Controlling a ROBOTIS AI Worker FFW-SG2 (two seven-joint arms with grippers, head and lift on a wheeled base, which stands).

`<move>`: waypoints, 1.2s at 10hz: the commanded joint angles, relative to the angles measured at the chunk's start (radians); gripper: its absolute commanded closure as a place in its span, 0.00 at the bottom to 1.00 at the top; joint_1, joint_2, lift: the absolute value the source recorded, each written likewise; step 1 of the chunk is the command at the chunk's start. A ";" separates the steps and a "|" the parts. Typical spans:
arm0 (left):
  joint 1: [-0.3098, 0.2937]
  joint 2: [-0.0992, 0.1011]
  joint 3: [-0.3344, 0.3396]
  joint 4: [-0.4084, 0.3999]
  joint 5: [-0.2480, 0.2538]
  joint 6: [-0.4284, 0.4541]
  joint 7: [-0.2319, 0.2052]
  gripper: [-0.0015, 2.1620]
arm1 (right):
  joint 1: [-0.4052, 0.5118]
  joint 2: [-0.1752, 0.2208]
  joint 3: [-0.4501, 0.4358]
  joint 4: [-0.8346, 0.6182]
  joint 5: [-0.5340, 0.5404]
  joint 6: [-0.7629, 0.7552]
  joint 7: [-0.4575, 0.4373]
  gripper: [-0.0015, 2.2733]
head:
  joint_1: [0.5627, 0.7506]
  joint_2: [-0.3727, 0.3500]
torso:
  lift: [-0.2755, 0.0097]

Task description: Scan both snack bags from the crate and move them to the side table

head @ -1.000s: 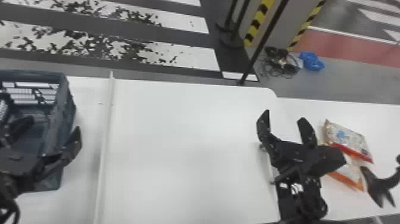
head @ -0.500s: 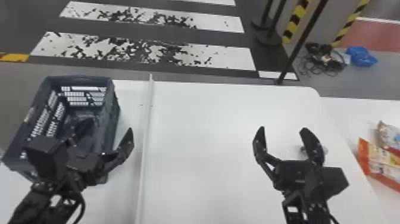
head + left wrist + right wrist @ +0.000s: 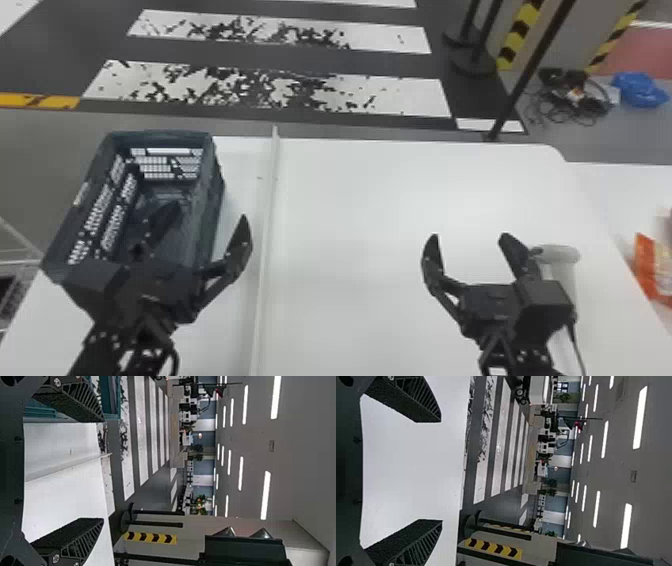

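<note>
A dark slatted crate (image 3: 204,215) stood at left on the white table (image 3: 360,210), probably to suit the left arm. The left end effector (image 3: 209,209) was open and held nothing, one finger over the crate. The right end effector (image 3: 469,236), also open and unloaded, was near a pale stand (image 3: 559,253), possibly the scanner, placed for easy presenting. At the right edge, an orange snack bag (image 3: 646,265) lay on the side table (image 3: 625,192), its goal; a blurred patch beyond might have been the second.

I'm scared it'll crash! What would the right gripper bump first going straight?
The right gripper would probably meet nothing close: its way over the white table looks free, though its height is hard to judge.
</note>
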 commanded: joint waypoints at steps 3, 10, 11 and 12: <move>0.053 -0.014 0.011 -0.052 -0.023 -0.010 0.001 0.05 | 0.012 0.001 -0.008 -0.013 -0.016 -0.052 -0.002 0.01 | 0.70 0.43 | 0.70; 0.059 -0.021 0.011 -0.050 -0.028 -0.010 0.006 0.06 | 0.019 0.001 -0.032 -0.010 -0.050 -0.058 -0.002 0.01 | 0.70 0.39 | 0.70; 0.057 -0.020 0.011 -0.050 -0.026 -0.010 0.006 0.06 | 0.016 0.001 -0.032 -0.009 -0.050 -0.058 -0.002 0.01 | 0.70 0.39 | 0.70; 0.054 -0.020 0.011 -0.049 -0.028 -0.014 0.006 0.06 | 0.016 0.001 -0.031 -0.007 -0.050 -0.058 -0.002 0.01 | 0.70 0.39 | 0.70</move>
